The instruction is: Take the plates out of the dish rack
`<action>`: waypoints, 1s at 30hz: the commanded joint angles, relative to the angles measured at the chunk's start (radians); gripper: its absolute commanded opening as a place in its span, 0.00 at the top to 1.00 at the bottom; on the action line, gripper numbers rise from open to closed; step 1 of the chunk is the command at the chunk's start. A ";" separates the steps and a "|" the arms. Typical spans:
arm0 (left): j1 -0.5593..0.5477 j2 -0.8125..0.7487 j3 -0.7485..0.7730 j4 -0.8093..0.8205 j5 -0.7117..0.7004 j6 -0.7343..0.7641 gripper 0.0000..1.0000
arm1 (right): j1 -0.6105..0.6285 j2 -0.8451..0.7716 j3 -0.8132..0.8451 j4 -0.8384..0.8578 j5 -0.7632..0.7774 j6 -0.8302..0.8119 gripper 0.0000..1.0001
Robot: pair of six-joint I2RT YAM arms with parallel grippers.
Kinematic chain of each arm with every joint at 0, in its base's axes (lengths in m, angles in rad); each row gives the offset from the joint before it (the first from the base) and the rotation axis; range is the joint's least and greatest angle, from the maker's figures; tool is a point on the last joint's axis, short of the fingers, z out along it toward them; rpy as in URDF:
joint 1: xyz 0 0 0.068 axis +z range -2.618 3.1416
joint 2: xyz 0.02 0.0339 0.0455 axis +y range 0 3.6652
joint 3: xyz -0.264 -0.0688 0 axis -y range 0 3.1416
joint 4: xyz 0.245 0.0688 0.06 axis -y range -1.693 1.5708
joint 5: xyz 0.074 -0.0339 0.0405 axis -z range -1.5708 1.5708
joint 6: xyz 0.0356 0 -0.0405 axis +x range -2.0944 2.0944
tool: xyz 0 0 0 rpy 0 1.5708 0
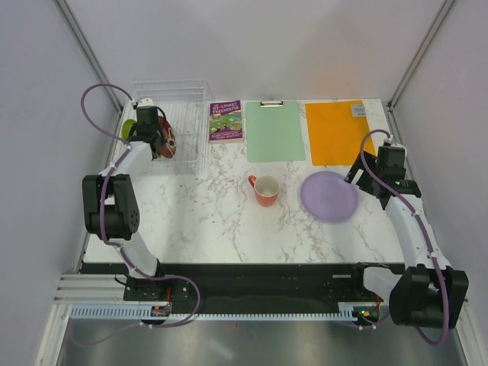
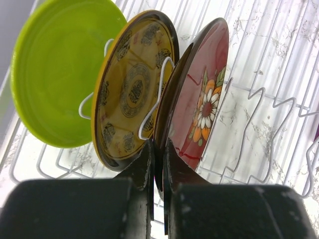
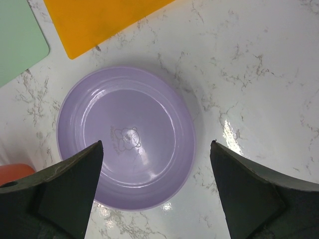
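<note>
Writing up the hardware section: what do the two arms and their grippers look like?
The left arm and right arm match: white links, bulky black joint housings, black bases. A purple cable loops along each. The left gripper and right gripper have matte black, wedge-shaped fingers; no markings visible.

glossy red plate (image 2: 202,107), wire dish rack (image 2: 269,115)

Probably lab, bare white enclosure (image 1: 252,46), marble-look table (image 1: 206,221)
</note>
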 commanded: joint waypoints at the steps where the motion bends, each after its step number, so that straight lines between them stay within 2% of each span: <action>1: -0.029 -0.121 0.045 0.094 -0.149 0.072 0.98 | -0.004 0.004 -0.014 0.035 -0.013 -0.014 0.05; 9: -0.164 -0.210 0.078 0.086 -0.311 0.224 0.98 | -0.004 -0.036 -0.013 0.016 -0.014 -0.036 0.05; 13: -0.221 -0.307 0.081 -0.013 -0.308 0.180 0.98 | -0.004 -0.081 0.028 -0.019 -0.007 -0.062 0.05; 16: -0.239 -0.392 0.100 -0.107 -0.168 0.079 0.98 | -0.004 -0.114 0.048 -0.030 -0.031 -0.065 0.04; 17: -0.244 -0.435 0.098 -0.147 -0.052 0.059 0.98 | -0.004 -0.122 0.051 -0.028 -0.062 -0.062 0.04; 19: -0.252 -0.474 0.080 -0.172 0.046 -0.041 0.98 | -0.004 -0.140 0.056 -0.019 -0.105 -0.047 0.04; 20: -0.252 -0.510 0.069 -0.176 0.164 -0.108 0.98 | -0.004 -0.145 0.056 -0.015 -0.141 -0.043 0.04; 23: -0.258 -0.526 0.045 -0.161 0.390 -0.229 0.98 | -0.004 -0.177 0.052 0.002 -0.178 -0.023 0.04; 26: -0.288 -0.502 0.031 -0.118 0.523 -0.291 0.98 | -0.004 -0.212 0.050 0.027 -0.244 -0.008 0.04; 28: -0.328 -0.476 0.016 -0.094 0.563 -0.312 0.98 | -0.004 -0.228 0.058 0.045 -0.306 -0.002 0.04; 30: -0.347 -0.454 -0.020 -0.010 0.639 -0.368 0.98 | -0.004 -0.229 0.061 0.070 -0.336 0.021 0.04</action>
